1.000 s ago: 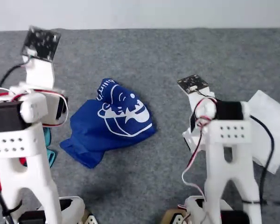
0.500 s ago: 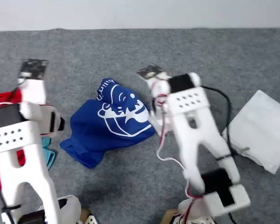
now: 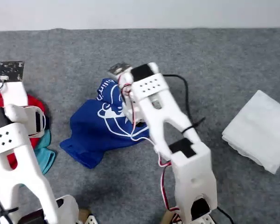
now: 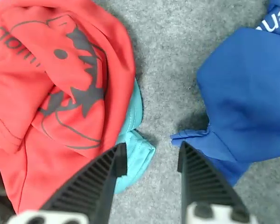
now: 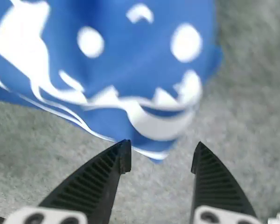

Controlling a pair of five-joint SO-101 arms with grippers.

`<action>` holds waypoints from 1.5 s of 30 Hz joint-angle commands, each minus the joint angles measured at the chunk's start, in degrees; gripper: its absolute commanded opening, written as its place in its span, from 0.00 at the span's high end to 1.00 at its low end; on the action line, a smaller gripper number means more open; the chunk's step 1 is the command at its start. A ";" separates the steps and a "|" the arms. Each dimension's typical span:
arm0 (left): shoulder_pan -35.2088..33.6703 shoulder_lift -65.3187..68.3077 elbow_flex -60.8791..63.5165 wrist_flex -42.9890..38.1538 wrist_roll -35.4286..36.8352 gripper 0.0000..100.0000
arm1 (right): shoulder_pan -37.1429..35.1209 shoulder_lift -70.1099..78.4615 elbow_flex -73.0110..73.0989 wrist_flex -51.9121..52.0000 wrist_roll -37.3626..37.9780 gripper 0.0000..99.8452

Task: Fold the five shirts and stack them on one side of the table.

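Note:
A crumpled blue shirt with a white print lies mid-table. My right arm leans over its right edge; in the right wrist view my right gripper stands open just above the blue shirt's printed hem. At the left edge a red shirt lies on a teal shirt. In the left wrist view my left gripper is open over bare carpet between the teal shirt, the red shirt and the blue shirt. A folded white shirt rests at the right.
Grey carpet covers the table. A pale wall bounds the far edge. The arm bases stand at the near edge, with open carpet between the blue shirt and the white one.
My right arm has swung left from beside the white shirt to over the blue shirt. My left arm has shifted left, toward the red and teal shirts.

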 commanded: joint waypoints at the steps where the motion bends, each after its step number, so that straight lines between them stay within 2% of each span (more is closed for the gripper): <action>1: -0.09 -1.32 -0.22 -1.14 -0.62 0.81 | -0.48 2.68 -4.22 1.63 -0.62 0.78; 4: -0.09 -1.23 -0.22 -1.14 -0.62 0.81 | -0.22 4.62 -4.22 1.80 -0.18 0.80; 8: 0.00 -1.23 -0.22 -1.85 -0.53 0.81 | -0.22 4.18 -5.98 1.80 0.09 0.99; 17: 0.18 -1.58 -0.48 -2.37 -0.44 0.81 | 2.51 -3.74 -12.04 2.07 2.29 0.99; 19: 0.18 -1.58 -0.48 -2.37 -0.44 0.81 | 4.09 -6.29 -12.40 1.80 2.64 0.99; 23: 0.18 -1.58 -0.48 -2.37 -0.44 0.81 | 8.48 -10.86 -13.89 -0.04 8.26 0.99; 27: 0.18 -1.67 -0.48 -2.29 -0.44 0.81 | 14.64 -12.97 -20.13 -4.62 9.49 0.99; 30: 0.18 -1.67 -0.48 -2.29 -0.44 0.81 | 16.40 -13.32 -26.20 -6.73 12.40 0.99; 36: 0.18 -1.58 -0.31 -2.29 -0.44 0.81 | 13.67 -12.97 -37.71 -7.69 12.84 0.99; 39: 0.18 -1.23 -0.22 -2.29 -0.44 0.81 | 7.78 -13.05 -37.89 -4.09 13.45 0.99; 42: 0.18 -1.23 -0.22 -2.29 -0.44 0.81 | 2.59 -12.09 -35.43 2.33 18.02 0.99; 45: 0.18 -1.32 -0.22 -2.29 -0.44 0.81 | 3.47 -12.35 -28.31 2.51 18.37 0.99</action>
